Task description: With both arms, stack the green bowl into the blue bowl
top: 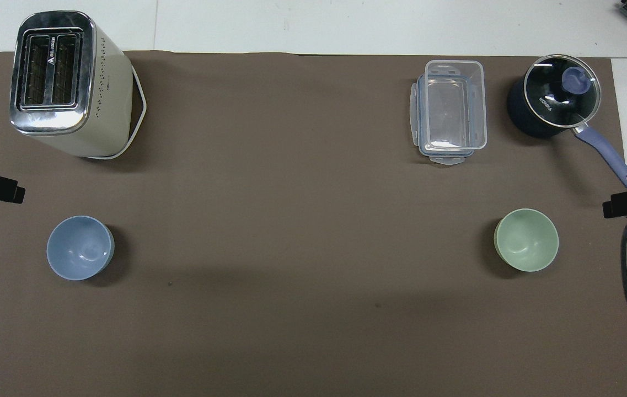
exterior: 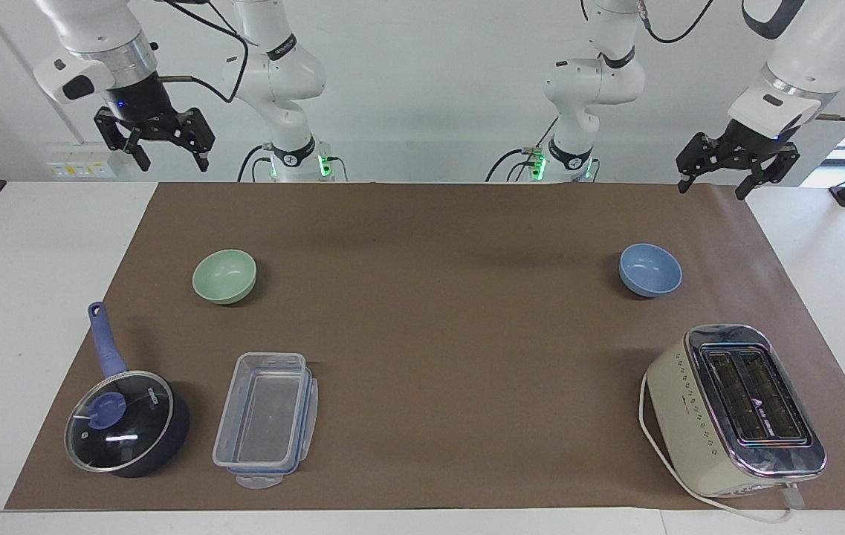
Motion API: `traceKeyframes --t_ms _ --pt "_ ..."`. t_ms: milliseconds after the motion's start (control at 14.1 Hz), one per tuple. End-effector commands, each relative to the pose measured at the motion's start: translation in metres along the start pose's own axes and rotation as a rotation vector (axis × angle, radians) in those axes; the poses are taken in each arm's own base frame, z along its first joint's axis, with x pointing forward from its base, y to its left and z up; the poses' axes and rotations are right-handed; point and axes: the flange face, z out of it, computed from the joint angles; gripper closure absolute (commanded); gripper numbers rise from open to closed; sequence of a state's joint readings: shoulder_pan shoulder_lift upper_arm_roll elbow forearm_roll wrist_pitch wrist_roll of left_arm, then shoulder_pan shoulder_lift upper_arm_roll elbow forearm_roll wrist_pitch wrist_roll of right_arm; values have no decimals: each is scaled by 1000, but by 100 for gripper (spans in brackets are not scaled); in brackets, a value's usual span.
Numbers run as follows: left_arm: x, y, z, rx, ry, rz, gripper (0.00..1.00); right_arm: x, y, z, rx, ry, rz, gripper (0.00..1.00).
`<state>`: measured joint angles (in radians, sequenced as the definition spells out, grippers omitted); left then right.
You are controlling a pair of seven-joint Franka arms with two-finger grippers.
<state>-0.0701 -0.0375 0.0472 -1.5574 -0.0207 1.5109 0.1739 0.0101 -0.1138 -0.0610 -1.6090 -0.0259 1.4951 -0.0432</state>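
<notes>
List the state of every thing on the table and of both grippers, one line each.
green bowl: upright, empty
blue bowl: upright, empty
saucepan: glass lid on
plastic container: open, empty
toaster: upright, slots empty
left gripper: open, raised, holding nothing
right gripper: open, raised, holding nothing

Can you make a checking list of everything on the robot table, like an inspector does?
Surface: brown mat over a white table.
Job's things: green bowl at the right arm's end, blue bowl at the left arm's end, both upright, apart.
Clutter: toaster, clear container, lidded saucepan.
Grippers: right end effector and left end effector open, raised, holding nothing.
Cables: toaster cord on the mat.
Surroundings: white wall.
</notes>
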Motion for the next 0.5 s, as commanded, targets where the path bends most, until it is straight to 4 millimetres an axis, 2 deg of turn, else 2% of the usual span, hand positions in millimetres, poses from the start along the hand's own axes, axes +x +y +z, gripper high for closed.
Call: traceKeyframes --t_ms 0,425 --pt "-7 2 0 -5 -7 0 0 -3 -1 0 -20 -15 -29 0" --pt "-7 2 -1 -3 -6 -10 0 -3 1 3 -15 -1 -22 0"
